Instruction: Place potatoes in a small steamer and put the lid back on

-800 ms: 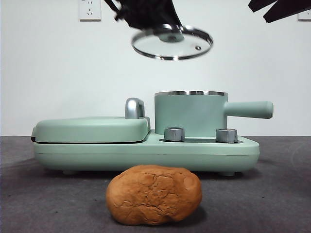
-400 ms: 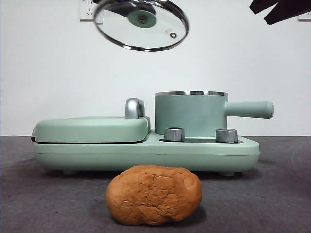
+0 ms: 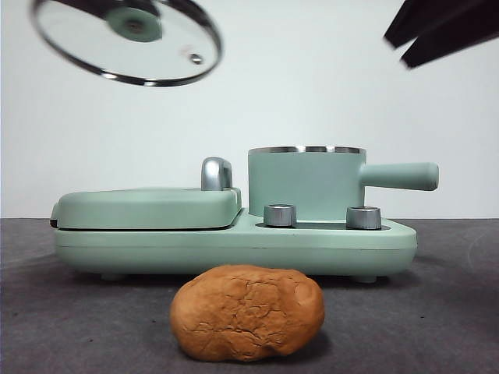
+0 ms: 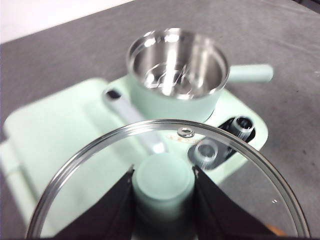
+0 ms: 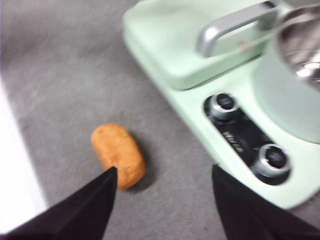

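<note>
Nearest, at the counter's (image 3: 452, 327) front edge, the potato (image 3: 247, 313), lying alone on its long side; firm and rough-skinned by the look, probably grippy, best pinched across its narrow middle. Behind it, mid-counter, the small steamer (image 3: 306, 184), open and empty. Highest, over the counter's left part, the lid (image 3: 129, 43), fragile glass, knob clamped in the left tool (image 4: 163, 187); right tool (image 5: 162, 200) part open, high at the right.
</note>
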`<move>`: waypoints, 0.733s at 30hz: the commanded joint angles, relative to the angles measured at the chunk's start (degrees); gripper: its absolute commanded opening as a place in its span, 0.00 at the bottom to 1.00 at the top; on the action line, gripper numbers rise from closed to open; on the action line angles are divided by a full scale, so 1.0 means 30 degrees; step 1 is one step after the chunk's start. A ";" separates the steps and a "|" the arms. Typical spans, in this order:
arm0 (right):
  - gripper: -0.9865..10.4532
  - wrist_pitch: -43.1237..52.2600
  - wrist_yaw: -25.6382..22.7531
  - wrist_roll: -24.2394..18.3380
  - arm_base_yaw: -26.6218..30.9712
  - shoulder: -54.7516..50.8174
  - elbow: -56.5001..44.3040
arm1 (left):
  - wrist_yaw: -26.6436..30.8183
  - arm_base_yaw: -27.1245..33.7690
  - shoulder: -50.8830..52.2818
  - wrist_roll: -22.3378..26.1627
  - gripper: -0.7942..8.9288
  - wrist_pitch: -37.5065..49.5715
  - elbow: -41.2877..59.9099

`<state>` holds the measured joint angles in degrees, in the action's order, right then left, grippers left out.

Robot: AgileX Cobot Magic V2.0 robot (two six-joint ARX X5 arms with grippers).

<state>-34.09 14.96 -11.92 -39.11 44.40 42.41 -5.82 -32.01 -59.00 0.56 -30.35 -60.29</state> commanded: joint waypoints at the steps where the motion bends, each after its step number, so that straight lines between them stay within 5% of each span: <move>1: 0.41 0.0058 0.0066 -0.1253 -0.0838 0.0940 0.0372 | 0.0335 0.0153 0.1166 -0.0605 0.10 -0.0189 0.0270; 22: 0.41 0.4189 0.0007 -0.2543 -0.3548 0.9282 0.0372 | 0.1246 0.0328 0.3053 -0.0561 0.10 -0.1814 0.0408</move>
<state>-22.26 14.92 -18.65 -49.12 71.16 42.50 -2.04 -30.83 -49.93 -1.08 -37.23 -58.19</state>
